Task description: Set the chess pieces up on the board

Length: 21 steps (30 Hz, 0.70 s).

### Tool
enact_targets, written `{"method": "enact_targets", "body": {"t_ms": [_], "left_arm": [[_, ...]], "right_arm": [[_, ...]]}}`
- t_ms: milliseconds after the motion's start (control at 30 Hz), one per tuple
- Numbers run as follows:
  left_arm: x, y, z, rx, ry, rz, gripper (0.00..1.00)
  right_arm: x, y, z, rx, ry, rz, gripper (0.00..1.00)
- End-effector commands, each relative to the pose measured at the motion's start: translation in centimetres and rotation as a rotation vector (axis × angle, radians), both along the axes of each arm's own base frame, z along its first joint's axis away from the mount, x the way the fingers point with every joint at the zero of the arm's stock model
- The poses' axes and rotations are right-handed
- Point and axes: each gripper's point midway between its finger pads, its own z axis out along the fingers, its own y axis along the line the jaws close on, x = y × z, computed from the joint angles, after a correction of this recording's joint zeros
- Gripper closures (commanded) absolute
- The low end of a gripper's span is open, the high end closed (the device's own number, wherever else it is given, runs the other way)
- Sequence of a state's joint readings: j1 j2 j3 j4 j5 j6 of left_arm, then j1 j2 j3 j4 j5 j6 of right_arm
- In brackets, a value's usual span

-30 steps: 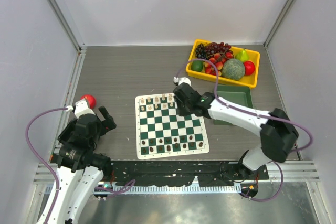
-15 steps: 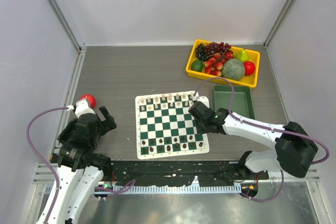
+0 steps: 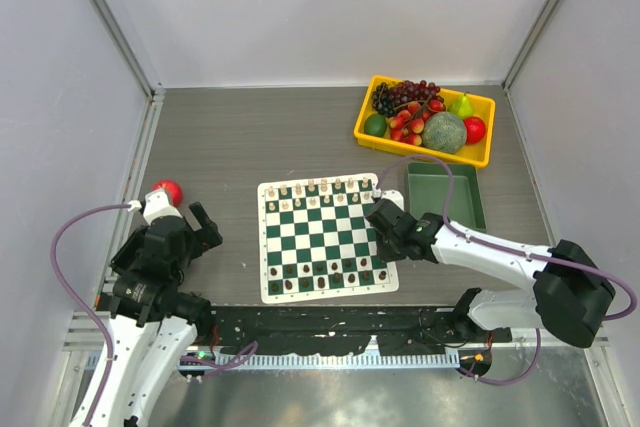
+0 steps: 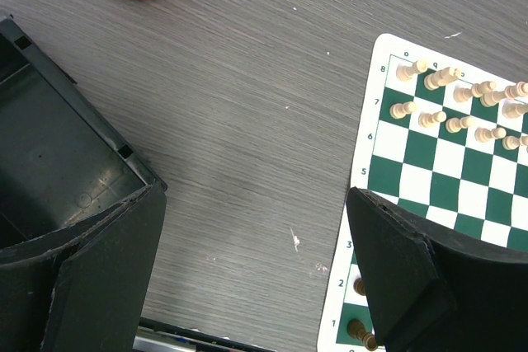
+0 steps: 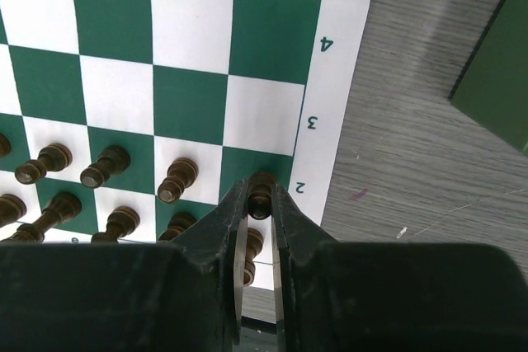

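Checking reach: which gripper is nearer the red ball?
Left. The left gripper is near the red ball; the right gripper is across the board, holding a dark pawn at its right edge.

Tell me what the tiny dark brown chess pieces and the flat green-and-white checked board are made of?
The tiny dark brown chess pieces look like stained turned wood, rounded and slightly glossy; plastic is possible. The flat green-and-white checked board looks like a thin printed mat, vinyl or paper: matt, with numbers printed on its white border.
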State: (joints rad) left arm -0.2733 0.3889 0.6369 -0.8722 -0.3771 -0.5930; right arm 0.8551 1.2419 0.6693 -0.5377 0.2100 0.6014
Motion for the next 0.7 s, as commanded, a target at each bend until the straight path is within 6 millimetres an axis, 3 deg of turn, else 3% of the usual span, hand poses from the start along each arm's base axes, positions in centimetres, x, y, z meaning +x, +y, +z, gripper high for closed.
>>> {"method": "enact_targets", "body": {"t_ms": [0, 367, 467, 667], "left_arm": [[0.5, 0.0, 0.4, 0.0, -0.021, -0.001, 0.01], [0.5, 0.0, 0.2, 0.003, -0.015, 0.0, 0.01], [0.5, 0.0, 0.2, 0.003, -0.014, -0.001, 0.01], [0.5, 0.0, 0.2, 0.004, -0.012, 0.0, 0.01]], "right_arm": [[0.1, 0.8, 0.4, 0.062, -0.015, -0.012, 0.84], [0.0, 0.9, -0.5, 0.056, -0.004, -0.007, 0.78], [0.0, 1.1, -0.5, 0.061, -0.004, -0.004, 0.69], [1.1, 0.9, 1.9, 0.063, -0.075, -0.007, 0.51]]}}
